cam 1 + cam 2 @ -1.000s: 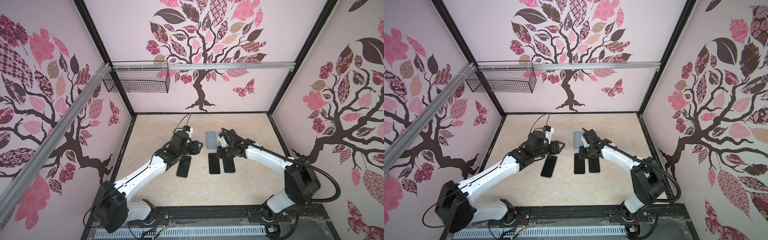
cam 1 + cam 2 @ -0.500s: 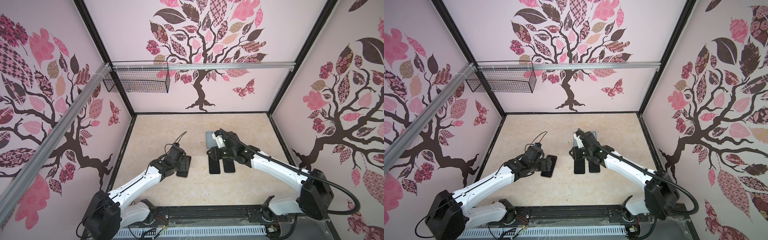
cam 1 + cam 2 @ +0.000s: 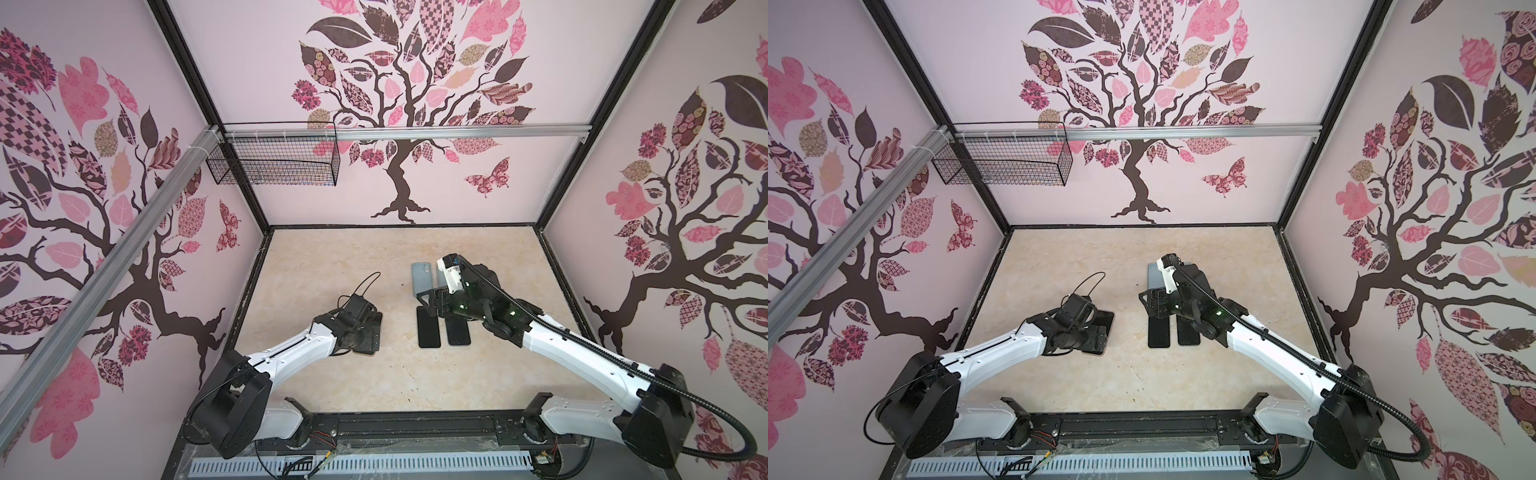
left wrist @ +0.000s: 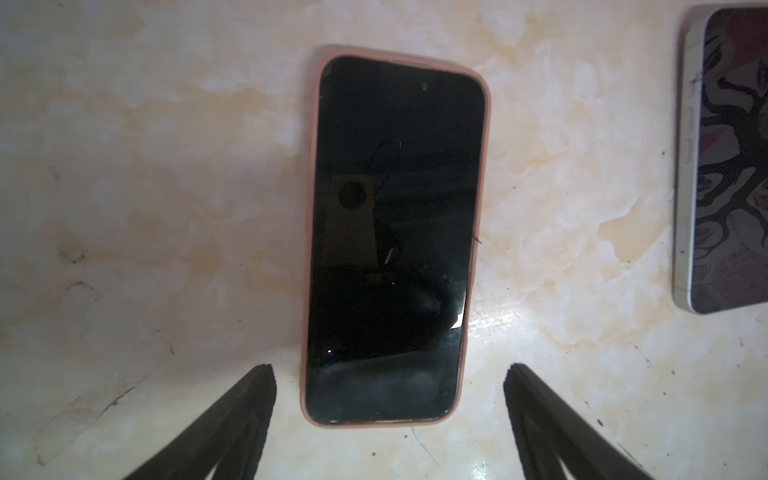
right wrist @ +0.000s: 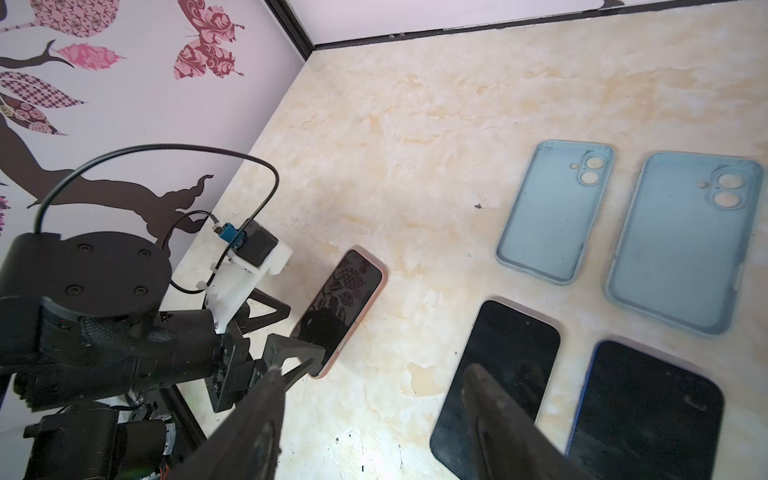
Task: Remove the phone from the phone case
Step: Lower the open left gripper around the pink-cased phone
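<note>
Black-screened phone (image 4: 395,237) sits in its pink rubbery case (image 4: 311,232), flat on the beige marbled counter (image 4: 166,166), frame centre in the left wrist view. Left hand (image 4: 389,368) gapes wide, empty; right hand (image 5: 372,370) parted, empty. Risk: gripping the case rim may lift both together. A second ago both hands were narrower.

- You have the cased phone (image 4: 395,241) lying flat on the left half of the table (image 3: 332,257).
- Right of it, your two bare phones (image 3: 428,334) lie side by side.
- Behind them sit two empty cases (image 5: 557,212), also side by side.
</note>
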